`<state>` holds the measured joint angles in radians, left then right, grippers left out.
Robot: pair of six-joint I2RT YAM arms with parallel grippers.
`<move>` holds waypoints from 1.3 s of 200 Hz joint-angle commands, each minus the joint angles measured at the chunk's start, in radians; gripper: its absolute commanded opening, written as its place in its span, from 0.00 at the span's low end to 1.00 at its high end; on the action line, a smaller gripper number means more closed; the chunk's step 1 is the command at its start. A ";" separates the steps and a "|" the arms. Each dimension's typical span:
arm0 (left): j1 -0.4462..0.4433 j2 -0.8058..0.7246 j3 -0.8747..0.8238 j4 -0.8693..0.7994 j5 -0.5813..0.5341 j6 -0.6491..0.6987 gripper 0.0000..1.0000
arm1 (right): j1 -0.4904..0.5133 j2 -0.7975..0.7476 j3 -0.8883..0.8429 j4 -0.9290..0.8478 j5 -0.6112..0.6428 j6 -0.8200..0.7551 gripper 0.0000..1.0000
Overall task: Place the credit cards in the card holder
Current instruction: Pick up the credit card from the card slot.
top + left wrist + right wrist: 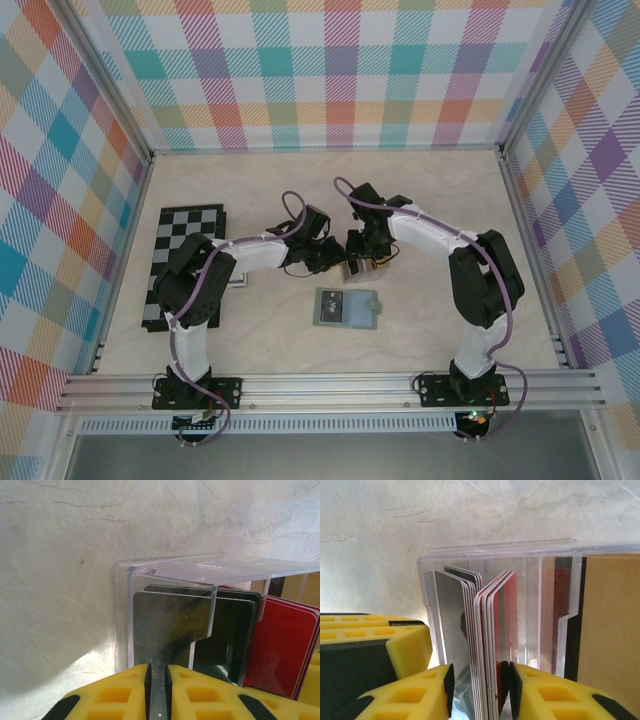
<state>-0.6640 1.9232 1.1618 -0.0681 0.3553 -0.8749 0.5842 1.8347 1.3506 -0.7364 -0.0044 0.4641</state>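
Where the two arms meet in the middle of the table [450,200], a clear tray [495,550] stands w/ the credit cards [487,630] in it, all up on their edges.

R gripper [481,695] faces the cards edge-on. Its yellow fingers [410,700] are set narrow, w/ a bunch of cards btwn them: grey and black ones on one side, red ones on the other, packed close. Only the right-hand black pad looks like it touches the bunch, but the very bottom is cut off, so can't be sure. A tan card [610,630] sits at the far end, past the tray's notched wall, not in the bunch.

L gripper [157,692] sees the cards flat-on. Its fingers are almost closed, just a thin slit, and a thin see-through sheet runs down into that slit. It looks like the tray's front wall, so L is pinching the tray. Behind that wall: a dark grey card [165,625], then a black card [230,630], then red cards [285,645] off to the side.

Card holder [345,308] lies flat on the table, nearer the arm bases than the grippers are, apart from both. Chessboard [190,240] lies well apart to the left, partly under the L arm.
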 commanded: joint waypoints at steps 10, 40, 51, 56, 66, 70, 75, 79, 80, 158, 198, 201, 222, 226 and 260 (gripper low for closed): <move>0.001 -0.013 -0.001 0.017 0.005 -0.003 0.17 | 0.006 -0.048 0.027 -0.018 -0.032 0.010 0.34; 0.001 -0.013 -0.002 0.016 0.005 -0.002 0.17 | 0.007 -0.070 0.017 -0.008 -0.053 0.014 0.33; 0.001 -0.012 -0.002 0.017 0.006 -0.002 0.17 | 0.007 -0.073 0.015 -0.007 -0.051 0.015 0.32; 0.001 -0.012 -0.002 0.016 0.006 -0.003 0.17 | 0.005 -0.069 0.016 -0.009 -0.049 0.015 0.30; 0.001 -0.012 -0.001 0.018 0.008 -0.003 0.17 | 0.003 -0.064 0.020 -0.014 -0.049 0.011 0.28; 0.001 -0.011 -0.001 0.017 0.008 -0.004 0.17 | 0.003 -0.063 0.022 -0.016 -0.050 0.011 0.26; 0.001 -0.012 0.001 0.017 0.008 -0.003 0.17 | 0.003 -0.061 0.022 -0.017 -0.052 0.010 0.24; 0.002 -0.012 0.001 0.016 0.008 -0.003 0.17 | 0.003 -0.060 0.023 -0.016 -0.052 0.010 0.24; 0.002 -0.012 0.001 0.016 0.008 -0.002 0.17 | 0.003 -0.059 0.023 -0.016 -0.052 0.009 0.24; 0.001 -0.006 0.014 0.008 0.009 0.001 0.17 | 0.002 -0.083 0.021 -0.022 -0.041 0.008 0.17; 0.001 -0.004 0.014 0.008 0.013 0.002 0.17 | -0.019 -0.110 0.009 -0.023 -0.065 -0.003 0.17; 0.001 -0.005 0.014 0.007 0.014 0.003 0.17 | -0.021 -0.114 0.007 -0.023 -0.068 -0.003 0.17; 0.001 -0.001 0.015 0.004 0.014 0.003 0.17 | -0.028 -0.127 -0.003 -0.019 -0.084 -0.004 0.17; 0.002 -0.001 0.015 0.006 0.014 0.002 0.17 | -0.029 -0.129 -0.005 -0.017 -0.087 -0.004 0.16; 0.001 0.003 0.019 0.006 0.019 0.002 0.17 | -0.036 -0.130 -0.019 -0.015 -0.088 -0.007 0.08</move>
<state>-0.6640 1.9232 1.1618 -0.0689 0.3561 -0.8749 0.5503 1.7256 1.3495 -0.7574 -0.0509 0.4618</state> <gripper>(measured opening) 0.170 0.102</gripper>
